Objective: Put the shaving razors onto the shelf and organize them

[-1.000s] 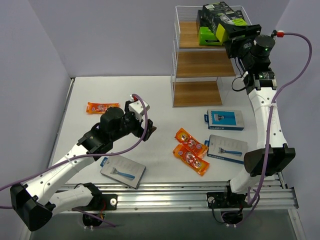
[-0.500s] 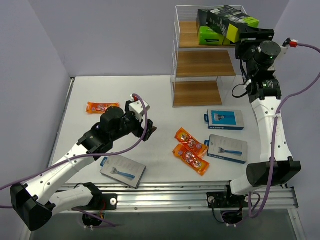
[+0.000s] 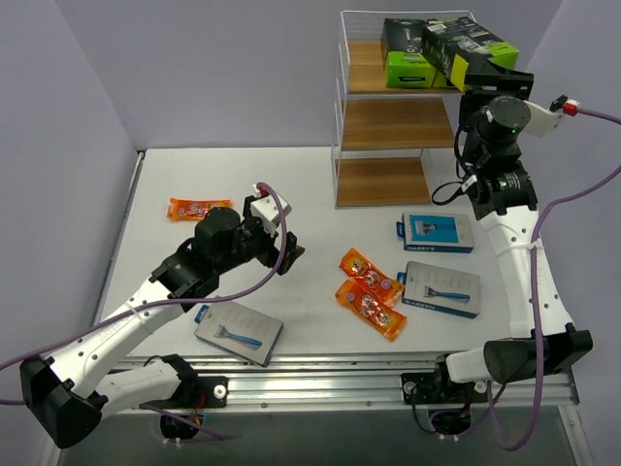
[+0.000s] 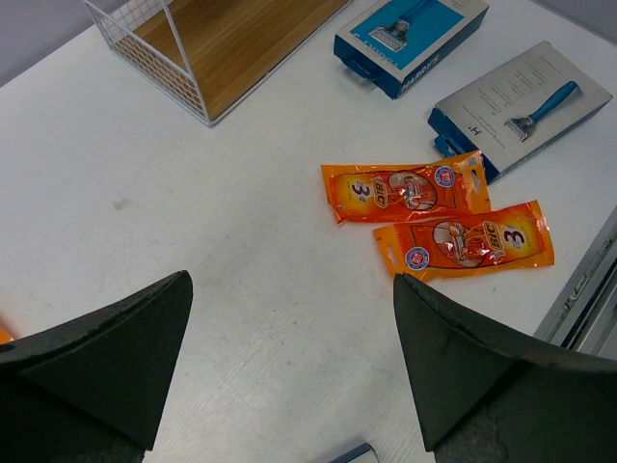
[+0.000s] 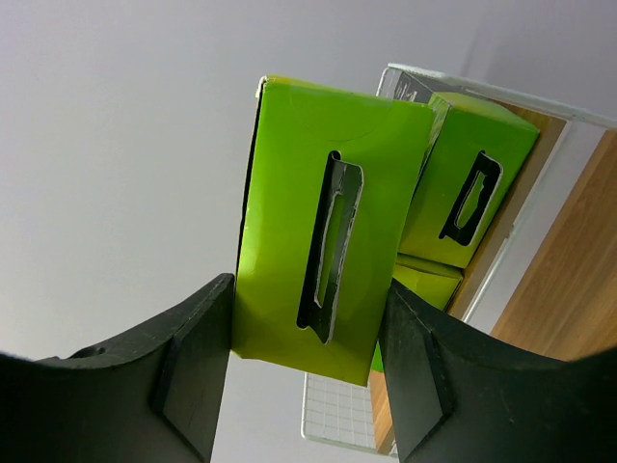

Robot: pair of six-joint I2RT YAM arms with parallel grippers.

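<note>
The shelf [image 3: 393, 123] stands at the back right, and two black-and-lime-green boxes [image 3: 406, 53] lie side by side on its top tier. My right gripper [image 3: 468, 70] is shut on a third black-and-lime box [image 3: 473, 41] and holds it at the top tier's right edge. In the right wrist view this box [image 5: 328, 222] sits between the fingers, with the shelved boxes [image 5: 472, 188] behind it. My left gripper [image 3: 287, 252] is open and empty above the table, left of two orange packets [image 3: 371, 289]. Blue razor cards [image 3: 437, 233] [image 3: 441, 288] lie on the right and one [image 3: 239, 332] at the near left.
A third orange packet [image 3: 198, 208] lies at the far left. The left wrist view shows the open gripper [image 4: 289, 289], the two orange packets [image 4: 434, 214], two blue cards [image 4: 410, 34] [image 4: 521, 106] and the shelf's bottom board [image 4: 231, 39]. Purple walls close in the left and back.
My right gripper has carried the black-and-lime box to the right, from over the shelved boxes to the top tier's right edge. The left arm has not moved.
</note>
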